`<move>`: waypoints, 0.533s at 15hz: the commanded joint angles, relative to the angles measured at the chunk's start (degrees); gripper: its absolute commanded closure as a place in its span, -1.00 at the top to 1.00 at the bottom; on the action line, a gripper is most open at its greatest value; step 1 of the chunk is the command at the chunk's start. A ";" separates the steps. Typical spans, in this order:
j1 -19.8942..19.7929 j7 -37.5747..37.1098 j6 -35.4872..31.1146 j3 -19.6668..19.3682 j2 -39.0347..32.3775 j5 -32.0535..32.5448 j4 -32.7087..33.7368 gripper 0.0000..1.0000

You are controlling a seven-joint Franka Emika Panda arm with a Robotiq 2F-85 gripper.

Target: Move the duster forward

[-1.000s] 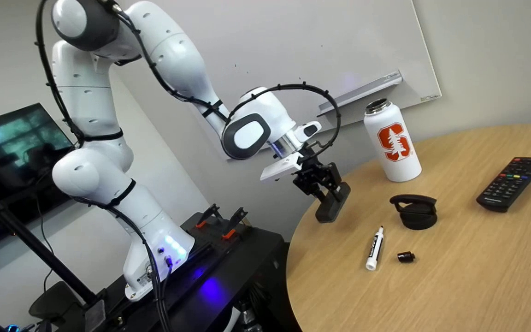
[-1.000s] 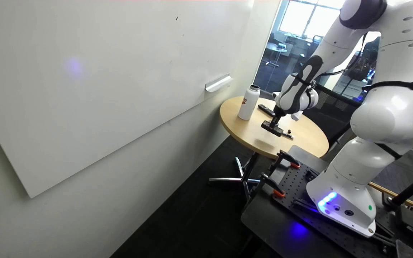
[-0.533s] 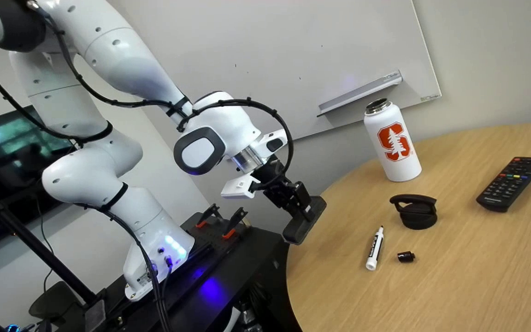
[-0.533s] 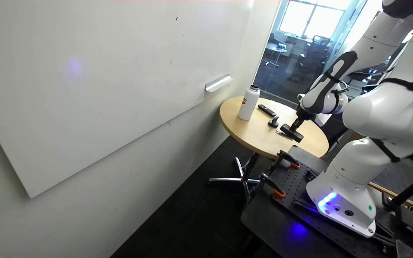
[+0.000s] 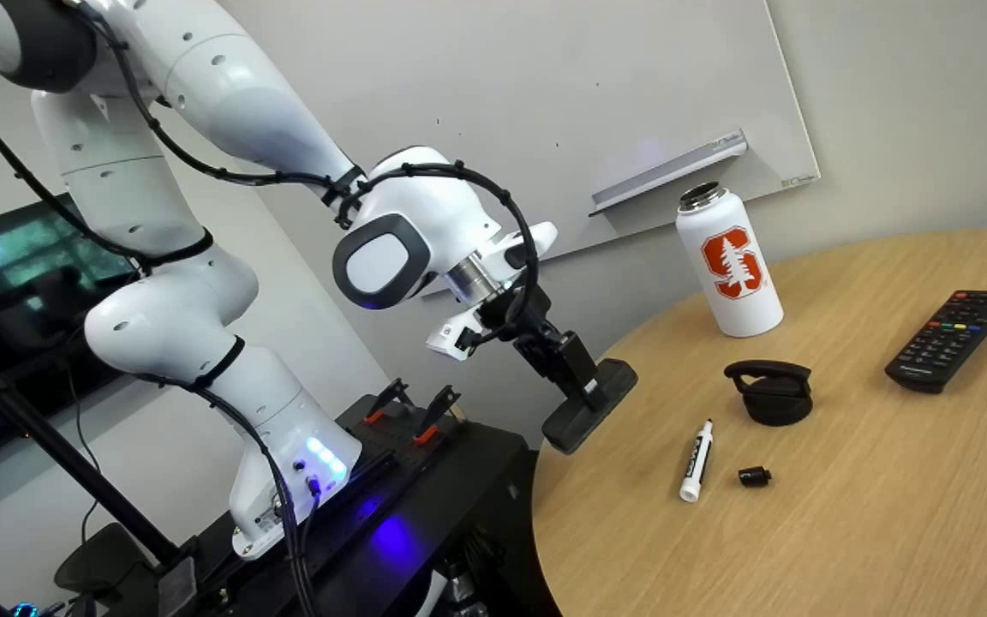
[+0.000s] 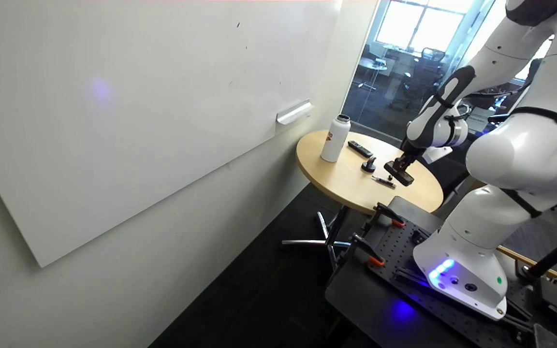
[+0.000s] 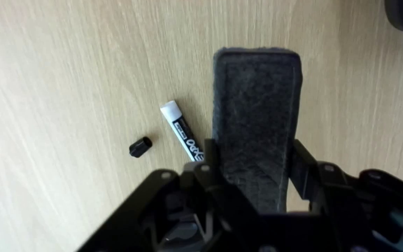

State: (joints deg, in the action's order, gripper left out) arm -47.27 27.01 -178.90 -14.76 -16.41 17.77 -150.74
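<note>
The duster is a black oblong block, seen at the end of the arm in both exterior views (image 5: pixel 569 426) (image 6: pixel 398 173). In the wrist view the duster (image 7: pixel 257 94) runs lengthwise away from the jaws, its dark felt-like face to the camera. My gripper (image 7: pixel 254 152) is shut on it, one finger against each long side. It also shows in an exterior view (image 5: pixel 592 390). The duster is held in the air by the near edge of the round wooden table (image 5: pixel 888 514). Its lower end in the wrist view is hidden by the gripper.
On the table lie a white marker (image 5: pixel 696 463), its small black cap (image 5: pixel 754 477), a black bottle lid (image 5: pixel 774 398) and a black remote (image 5: pixel 952 338). A white bottle (image 5: pixel 732 266) stands near the wall. A whiteboard tray (image 5: pixel 673 170) juts from the wall behind.
The arm has swung away from the wall, drawing the duster back across the table edge, then a little forward again. The duster has turned slightly and stays in the gripper. The table objects are unmoved.
</note>
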 commanded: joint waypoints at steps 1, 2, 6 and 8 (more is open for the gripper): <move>12.82 -8.12 4.44 -8.48 -5.79 1.63 5.78 -0.47; 15.04 -9.19 5.45 -9.32 -7.19 1.70 6.77 -0.47; 24.10 -10.37 6.28 -14.32 -13.32 1.39 9.73 -0.47; 26.56 -9.93 4.96 -16.67 -15.92 2.00 10.26 -0.47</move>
State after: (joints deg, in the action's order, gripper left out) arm -24.62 18.44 -173.89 -27.75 -28.60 18.28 -142.47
